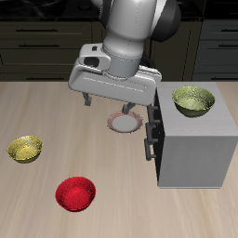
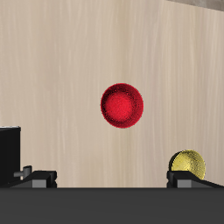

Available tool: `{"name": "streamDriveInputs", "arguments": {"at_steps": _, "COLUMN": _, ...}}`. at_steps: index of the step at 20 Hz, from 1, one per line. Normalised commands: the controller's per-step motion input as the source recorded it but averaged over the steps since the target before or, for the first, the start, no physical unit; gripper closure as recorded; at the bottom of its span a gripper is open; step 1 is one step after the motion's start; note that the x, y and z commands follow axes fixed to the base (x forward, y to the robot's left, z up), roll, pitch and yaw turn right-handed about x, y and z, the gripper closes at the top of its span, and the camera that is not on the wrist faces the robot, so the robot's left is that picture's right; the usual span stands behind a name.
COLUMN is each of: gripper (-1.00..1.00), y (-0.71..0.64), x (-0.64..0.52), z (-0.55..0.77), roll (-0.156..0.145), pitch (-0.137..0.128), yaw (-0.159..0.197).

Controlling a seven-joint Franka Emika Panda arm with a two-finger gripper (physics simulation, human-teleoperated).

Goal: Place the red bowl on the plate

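Note:
The red bowl (image 1: 75, 193) sits upright and empty on the wooden table near its front edge; the wrist view shows the red bowl (image 2: 122, 105) from above, well below the fingers. The plate (image 1: 124, 122), whitish with a reddish-brown rim, lies farther back beside the grey cabinet, partly hidden by my hand. My gripper (image 1: 112, 105) hangs high over the table, above the plate's area, away from the bowl. In the wrist view my gripper (image 2: 112, 179) is open, its fingers wide apart and holding nothing.
A grey cabinet (image 1: 193, 139) stands beside the plate with a yellow-green bowl (image 1: 192, 100) on top. Another yellow-green bowl (image 1: 25, 148) rests on the table beyond the red bowl and shows as a yellow-green bowl (image 2: 188, 163) in the wrist view.

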Motion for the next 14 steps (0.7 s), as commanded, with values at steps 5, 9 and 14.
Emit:
{"name": "streamDriveInputs", "arguments": {"at_steps": 5, "gripper": -1.0, "y": -0.05, "x": 0.22, "z": 0.09, "roll": -0.007, "pitch": -0.035, "yaw": -0.009}}
{"name": "streamDriveInputs", "arguments": {"at_steps": 9, "gripper": -1.0, "y": -0.04, "x": 0.17, "z": 0.09, "roll": -0.031, "pitch": -0.03, "yaw": 0.003}}
{"name": "streamDriveInputs", "arguments": {"at_steps": 14, "gripper": -1.0, "y": 0.01, "x": 0.18, "z": 0.04, "roll": 0.01, "pitch": -0.012, "yaw": -0.016}}
